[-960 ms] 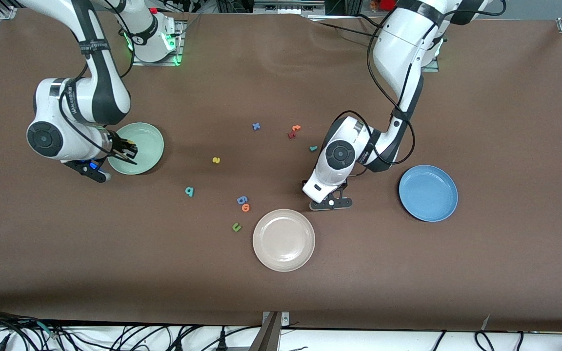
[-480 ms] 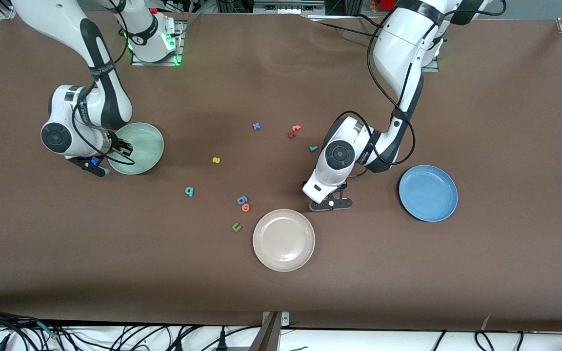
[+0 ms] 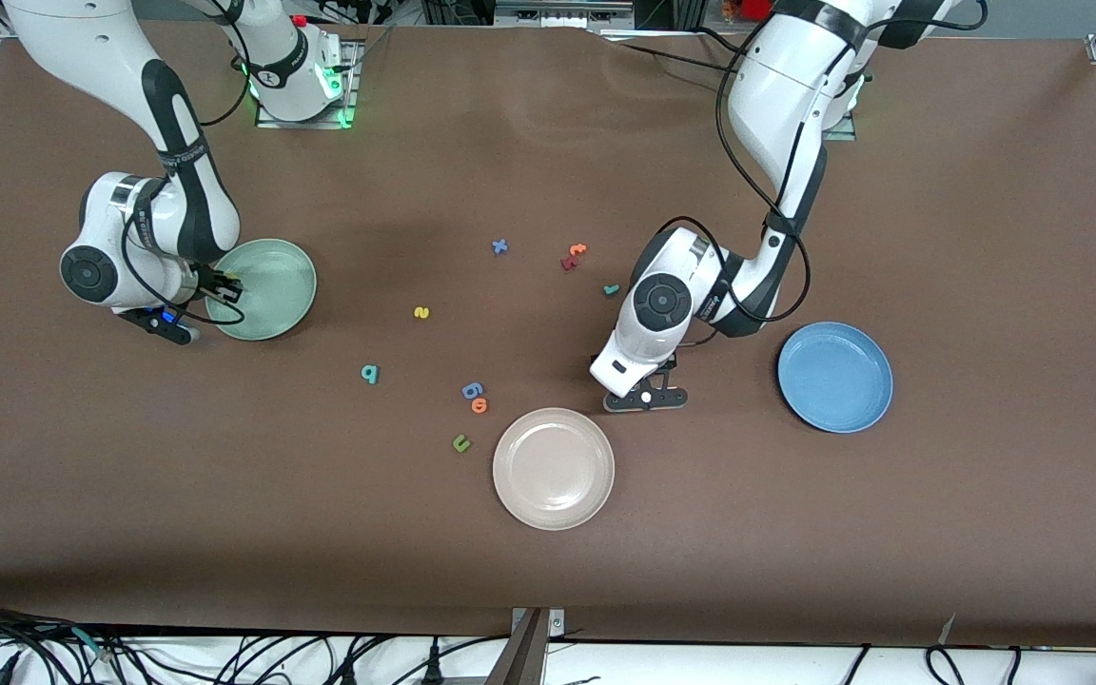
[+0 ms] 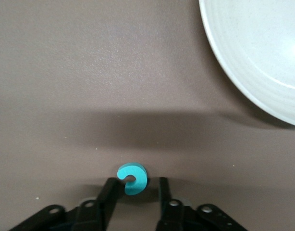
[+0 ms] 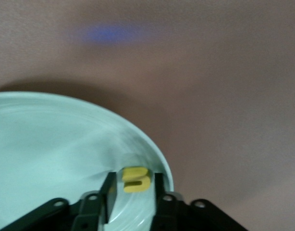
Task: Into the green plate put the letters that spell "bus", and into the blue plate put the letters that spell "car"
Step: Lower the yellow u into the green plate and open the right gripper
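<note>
Down at the tabletop, left gripper [image 3: 646, 398] is bracketing the teal c [image 4: 132, 179]. Its fingers are parted, one close against the letter and a slit showing at the other. The c is lying flat on the brown table cover [image 3: 986, 238].

Right gripper [image 3: 230, 285] is hanging over the edge of the green plate [image 3: 274, 312]. Its fingers are spread slightly, flanking the yellow s [image 5: 136, 179] with a sliver of gap on each side.

Working outward from the left gripper:
- Plates, three: the beige plate [image 3: 553, 468] is sitting just beside it, the blue plate [image 3: 833, 377] near it toward the left arm's end, and the green one well apart.
- Loose letters, nine:
  - teal r [image 3: 611, 289]
  - orange t [image 3: 577, 250]
  - red letter [image 3: 568, 263]
  - blue x [image 3: 499, 246]
  - yellow letter [image 3: 421, 312]
  - blue a [image 3: 472, 389]
  - orange e [image 3: 479, 405]
  - green u [image 3: 460, 442]
  - teal b [image 3: 369, 374]

Black cables [image 3: 253, 656] are trailing along the table's near edge. Green lights [image 3: 339, 90] are glowing at the right arm's base.
</note>
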Robot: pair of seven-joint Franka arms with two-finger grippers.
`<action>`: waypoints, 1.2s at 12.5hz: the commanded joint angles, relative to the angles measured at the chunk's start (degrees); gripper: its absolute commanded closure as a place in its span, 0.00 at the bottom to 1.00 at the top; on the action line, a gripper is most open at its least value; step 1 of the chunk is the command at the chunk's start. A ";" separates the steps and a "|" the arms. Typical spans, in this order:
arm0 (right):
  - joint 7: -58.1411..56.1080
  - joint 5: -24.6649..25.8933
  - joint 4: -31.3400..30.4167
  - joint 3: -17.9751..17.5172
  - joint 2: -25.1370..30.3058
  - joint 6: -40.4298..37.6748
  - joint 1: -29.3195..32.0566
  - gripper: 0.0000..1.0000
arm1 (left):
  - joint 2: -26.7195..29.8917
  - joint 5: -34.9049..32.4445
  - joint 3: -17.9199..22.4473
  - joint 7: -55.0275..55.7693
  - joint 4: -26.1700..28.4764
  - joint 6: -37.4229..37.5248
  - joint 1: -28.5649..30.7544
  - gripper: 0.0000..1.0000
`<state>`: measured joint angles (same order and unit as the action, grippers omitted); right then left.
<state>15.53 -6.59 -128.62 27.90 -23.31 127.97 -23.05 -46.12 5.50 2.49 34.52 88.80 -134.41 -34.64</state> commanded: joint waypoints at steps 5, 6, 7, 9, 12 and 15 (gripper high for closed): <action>4.49 -2.38 11.77 -3.62 5.73 -18.50 -0.94 0.01 | -0.99 -1.37 0.41 1.07 -0.91 0.47 -0.69 0.71; 6.34 -2.38 14.51 -5.29 5.73 -19.85 -1.03 0.01 | -0.99 -1.37 0.41 0.99 -0.91 0.47 -0.69 0.72; 7.49 -2.38 16.19 -7.05 5.64 -19.43 -1.03 0.01 | -0.90 -1.37 0.41 0.99 -0.91 0.47 -0.69 0.72; 10.39 -7.18 17.78 -9.69 4.94 -16.46 -1.21 0.01 | -0.90 -1.37 0.41 0.99 -0.82 0.47 -0.78 0.74; 11.63 -8.44 17.70 -10.58 1.18 -6.45 -4.71 0.01 | -0.90 -1.37 0.41 0.99 -0.82 0.55 -0.78 0.77; 10.84 -8.09 17.52 -10.67 -4.01 3.75 -9.19 0.01 | -0.90 -1.46 0.41 0.99 -0.74 0.55 -0.78 0.80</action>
<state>26.67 -13.79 -111.84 16.89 -24.01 127.09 -29.59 -46.05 5.38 2.81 34.53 88.71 -133.87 -34.74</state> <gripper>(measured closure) 0.009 0.789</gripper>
